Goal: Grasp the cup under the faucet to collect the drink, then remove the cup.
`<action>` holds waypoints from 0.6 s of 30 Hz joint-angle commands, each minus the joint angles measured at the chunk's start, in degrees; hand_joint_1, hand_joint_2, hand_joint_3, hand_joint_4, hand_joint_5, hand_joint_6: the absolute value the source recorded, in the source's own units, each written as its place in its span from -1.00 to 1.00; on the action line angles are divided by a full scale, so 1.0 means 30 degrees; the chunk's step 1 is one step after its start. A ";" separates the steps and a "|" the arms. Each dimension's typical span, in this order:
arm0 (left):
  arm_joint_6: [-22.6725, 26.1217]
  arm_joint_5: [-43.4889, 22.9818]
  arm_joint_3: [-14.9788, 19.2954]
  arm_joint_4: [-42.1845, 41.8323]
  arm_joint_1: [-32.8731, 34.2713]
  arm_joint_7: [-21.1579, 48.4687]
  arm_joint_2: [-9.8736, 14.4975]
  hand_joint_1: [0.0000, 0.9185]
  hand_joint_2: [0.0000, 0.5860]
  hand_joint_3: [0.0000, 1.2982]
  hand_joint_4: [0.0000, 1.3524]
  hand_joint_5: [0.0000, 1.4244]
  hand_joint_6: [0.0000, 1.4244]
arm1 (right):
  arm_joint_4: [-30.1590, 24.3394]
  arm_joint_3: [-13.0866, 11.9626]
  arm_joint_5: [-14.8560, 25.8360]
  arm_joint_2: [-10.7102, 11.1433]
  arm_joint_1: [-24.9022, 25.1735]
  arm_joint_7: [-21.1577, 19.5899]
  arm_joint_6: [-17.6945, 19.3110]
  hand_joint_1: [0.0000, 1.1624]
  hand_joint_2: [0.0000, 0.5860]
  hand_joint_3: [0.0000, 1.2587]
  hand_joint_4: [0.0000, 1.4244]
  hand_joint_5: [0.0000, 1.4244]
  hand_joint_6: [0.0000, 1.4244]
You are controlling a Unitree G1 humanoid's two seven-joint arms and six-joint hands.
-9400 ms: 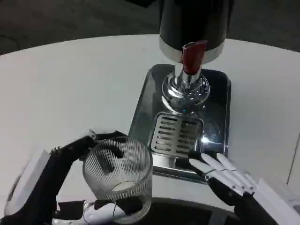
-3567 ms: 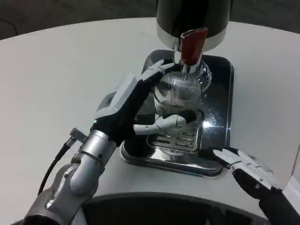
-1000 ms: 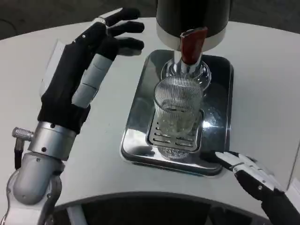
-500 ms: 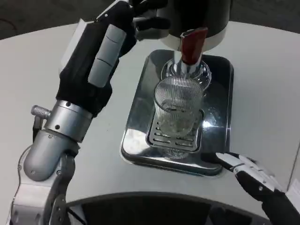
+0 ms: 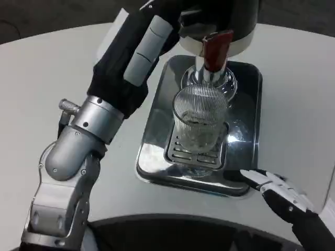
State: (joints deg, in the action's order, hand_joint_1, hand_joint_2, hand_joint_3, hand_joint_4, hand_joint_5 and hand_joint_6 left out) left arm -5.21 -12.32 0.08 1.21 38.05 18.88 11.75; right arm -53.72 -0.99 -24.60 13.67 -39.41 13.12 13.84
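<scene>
A ribbed clear glass cup (image 5: pixel 200 123) stands upright on the slotted grate (image 5: pixel 184 155) of the steel drip tray (image 5: pixel 247 110), right under the faucet with the red handle (image 5: pixel 215 48). Neither hand touches the cup. My left hand (image 5: pixel 140 49) is raised at the upper left of the tray, its fingers stretched toward the black dispenser body (image 5: pixel 233 15) beside the red handle; the fingertips blend into the dark body. Low at the right, my right hand (image 5: pixel 278 192) lies open by the tray's front right corner.
The white round table (image 5: pixel 47 83) spreads out to the left and right of the tray. My left forearm (image 5: pixel 78 151) slants across the space left of the tray. The table's front edge runs along the bottom of the picture.
My left hand has moved up and to the right, from beside the tray to the dispenser body. The cup has moved from my left hand onto the grate, and my right hand has stayed where it was.
</scene>
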 commanded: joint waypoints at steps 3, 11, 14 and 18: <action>-0.0150 0.0267 -0.0491 0.1329 0.0593 0.0791 -0.0382 -0.83 -0.65 -0.57 -0.69 -0.56 -0.60 | -0.0041 -0.0027 0.0053 -0.0090 -0.0119 -0.0109 0.0175 0.09 0.72 -0.67 -0.79 -0.88 -0.97; -0.0086 0.0341 -0.1020 0.2146 0.0941 0.1982 -0.0559 -0.83 -0.65 -0.59 -0.72 -0.59 -0.62 | 0.0020 -0.0053 0.0093 -0.0132 -0.0006 -0.0115 0.0063 0.09 0.72 -0.67 -0.79 -0.87 -0.96; -0.0113 0.0449 -0.1200 0.2129 0.0942 0.2305 -0.0566 -0.83 -0.65 -0.60 -0.74 -0.60 -0.63 | 0.0031 -0.0081 0.0120 -0.0135 -0.0001 -0.0115 0.0067 0.09 0.72 -0.66 -0.78 -0.87 -0.96; -0.0572 0.0705 -0.1519 0.2189 0.0997 0.2923 -0.0502 -0.83 -0.65 -0.60 -0.76 -0.61 -0.64 | 0.0039 -0.0087 0.0143 -0.0164 -0.0002 -0.0113 0.0062 0.09 0.72 -0.66 -0.77 -0.86 -0.95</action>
State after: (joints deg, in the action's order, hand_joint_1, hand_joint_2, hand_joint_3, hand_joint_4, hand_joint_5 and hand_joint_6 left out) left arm -5.71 -10.81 -3.29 7.38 40.65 25.42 10.16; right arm -53.71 -1.25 -24.59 13.53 -38.96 13.12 13.82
